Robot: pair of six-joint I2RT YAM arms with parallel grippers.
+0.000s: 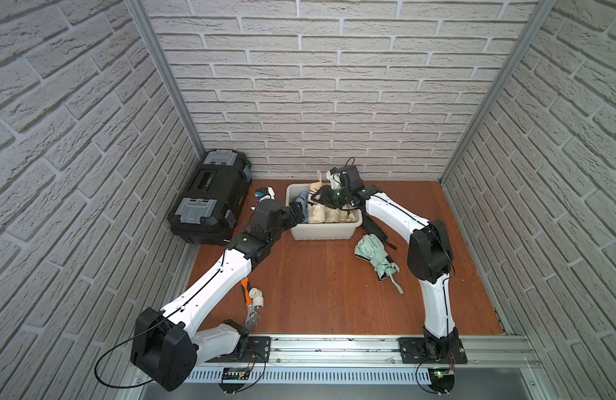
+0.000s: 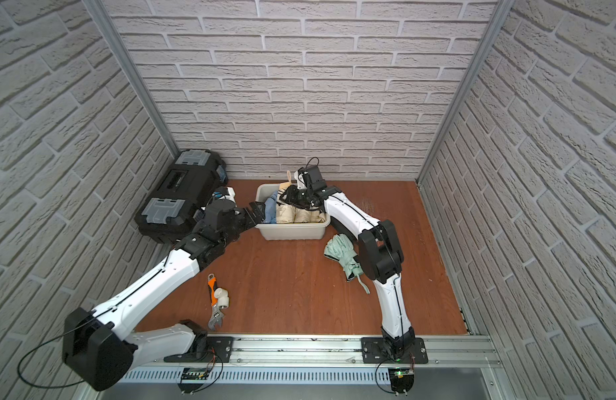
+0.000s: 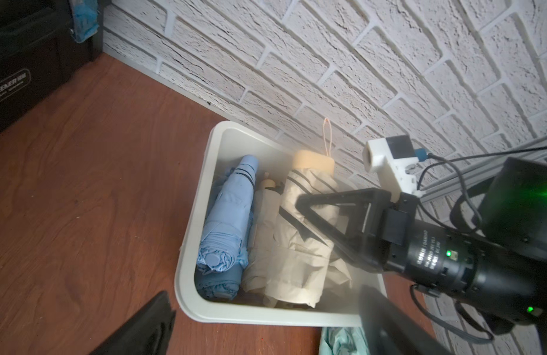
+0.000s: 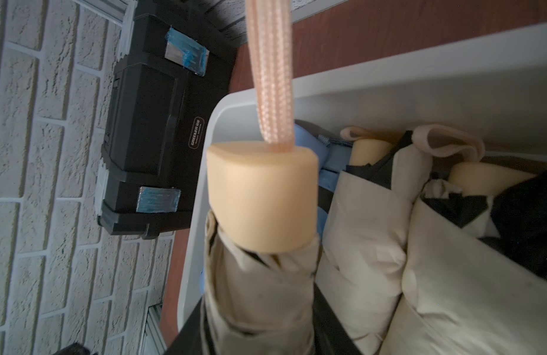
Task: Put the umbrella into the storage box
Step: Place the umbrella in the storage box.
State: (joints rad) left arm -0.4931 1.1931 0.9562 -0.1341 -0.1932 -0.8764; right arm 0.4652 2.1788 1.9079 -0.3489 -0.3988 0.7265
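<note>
Toolbox: black plastic toolbox with grey latches [image 1: 209, 197], bench's back-left corner.
Left gripper [image 1: 299, 212]: fingers wide apart, empty, by the tub's left rim.
Storage box: off-white plastic tub [image 1: 323, 232], back edge; holds a light-blue folded umbrella [image 3: 227, 221] and beige ones [image 1: 334, 216].
Right gripper [image 1: 322, 200]: clamped on a beige folded umbrella with peach handle [image 4: 259, 276], lying in the tub, handle end raised.
Outside: mint-green folded umbrella [image 1: 374, 256], right of tub.
Hidden: black item [image 1: 374, 227], partly under right arm.

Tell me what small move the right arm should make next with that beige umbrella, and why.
Probably ease it down until it rests. The right gripper clamps the beige umbrella, which is tilted handle-up over the folded umbrellas lying in the storage box.
</note>
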